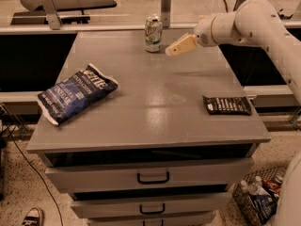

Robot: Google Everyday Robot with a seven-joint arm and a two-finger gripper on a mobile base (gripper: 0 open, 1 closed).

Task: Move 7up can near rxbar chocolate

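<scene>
Hovering hand point(181, 45): held above desk point(141, 121), empty, whether open or closed cannot be told
7up can point(153, 33): upright, just ahead of hand, untouched
rxbar chocolate point(227, 105): laid flat, well apart

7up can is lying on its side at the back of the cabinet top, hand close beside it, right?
No: the camera view shows the 7up can standing upright, at the back of the cabinet top, with the hand close beside it.
</scene>
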